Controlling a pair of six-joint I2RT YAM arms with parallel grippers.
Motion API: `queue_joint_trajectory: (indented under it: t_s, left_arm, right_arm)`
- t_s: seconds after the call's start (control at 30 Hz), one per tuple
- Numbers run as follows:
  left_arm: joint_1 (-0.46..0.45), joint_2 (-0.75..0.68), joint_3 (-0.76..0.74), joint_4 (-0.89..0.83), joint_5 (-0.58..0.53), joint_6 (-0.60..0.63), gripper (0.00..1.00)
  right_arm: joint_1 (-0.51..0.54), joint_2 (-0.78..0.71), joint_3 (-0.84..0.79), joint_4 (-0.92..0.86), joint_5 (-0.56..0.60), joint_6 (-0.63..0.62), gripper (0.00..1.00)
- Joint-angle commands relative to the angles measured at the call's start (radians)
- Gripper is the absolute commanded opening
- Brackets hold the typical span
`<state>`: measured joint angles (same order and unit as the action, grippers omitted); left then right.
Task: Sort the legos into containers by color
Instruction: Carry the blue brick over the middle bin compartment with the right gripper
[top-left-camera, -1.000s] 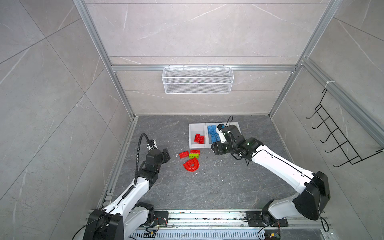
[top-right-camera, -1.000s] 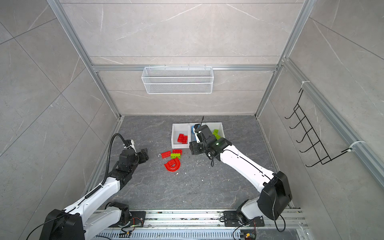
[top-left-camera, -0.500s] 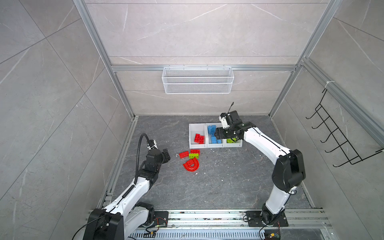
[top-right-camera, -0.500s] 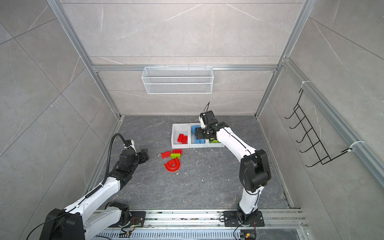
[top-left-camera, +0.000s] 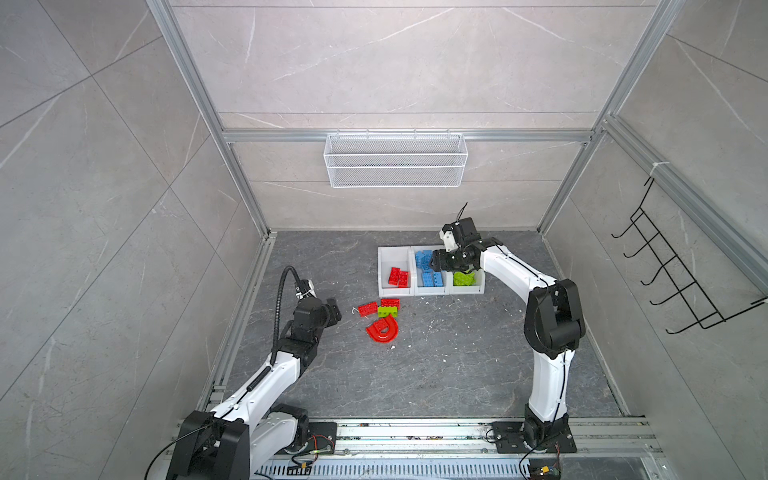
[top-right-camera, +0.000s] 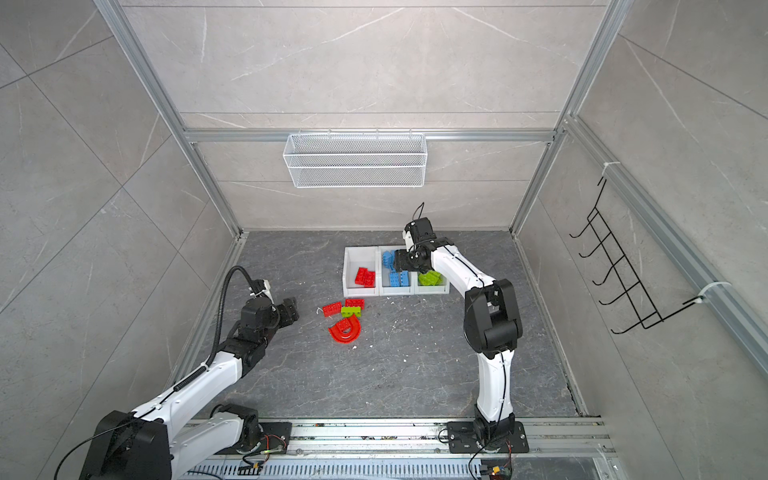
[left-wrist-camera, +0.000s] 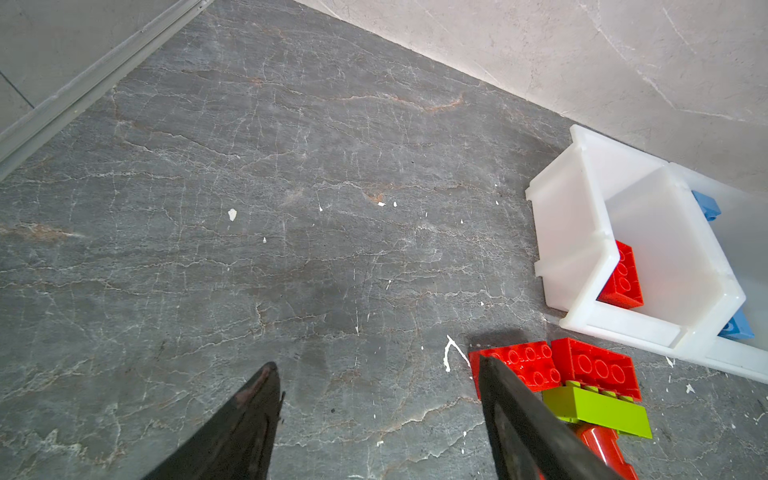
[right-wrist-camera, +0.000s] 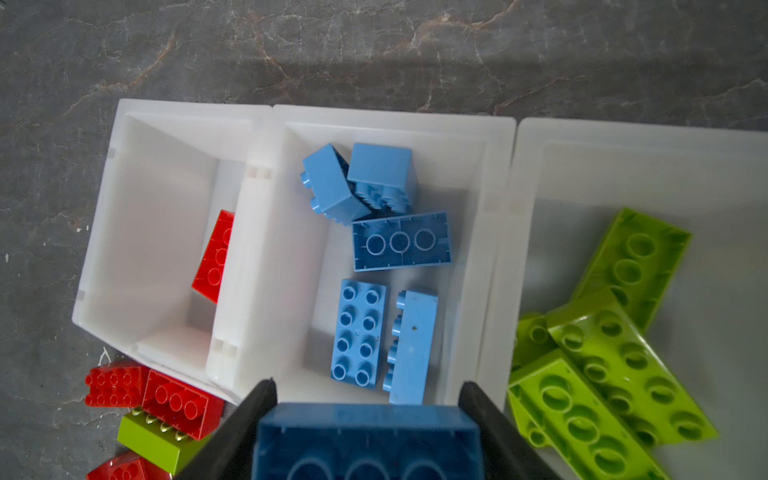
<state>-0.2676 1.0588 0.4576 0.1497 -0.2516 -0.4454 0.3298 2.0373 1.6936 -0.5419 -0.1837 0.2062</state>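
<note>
Right gripper (right-wrist-camera: 368, 385) clamped on a blue lego (right-wrist-camera: 368, 440) above the middle container (right-wrist-camera: 390, 115).
Left gripper (left-wrist-camera: 376, 362), parted and empty, sits beside loose red and green legos (left-wrist-camera: 594, 365) just before the containers (top-left-camera: 432, 292).

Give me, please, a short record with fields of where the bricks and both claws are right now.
Left bin: red bricks
Middle bin: blue bricks
Right bin: green bricks
Loose on floor: two red bricks, one green brick, red arch
Right claw: shut on another blue brick, over the middle bin
Left claw: open, empty, near the loose bricks
</note>
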Motion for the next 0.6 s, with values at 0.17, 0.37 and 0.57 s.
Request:
queue_joint_trajectory:
  t_s: [0.17,0.37,0.57]
  left_arm:
    - [0.005,-0.012,0.011,0.039,0.003,-0.006,0.77]
    - [0.005,-0.013,0.01,0.035,0.0,-0.004,0.77]
    - [0.005,-0.017,0.012,0.032,0.002,-0.004,0.77]
  right_arm:
    - [0.005,0.029,0.085,-0.01,-0.096,0.001,0.61]
    - [0.005,0.01,0.086,-0.021,-0.098,0.003,0.79]
    - [0.007,-0.071,0.053,-0.017,-0.124,0.009,0.81]
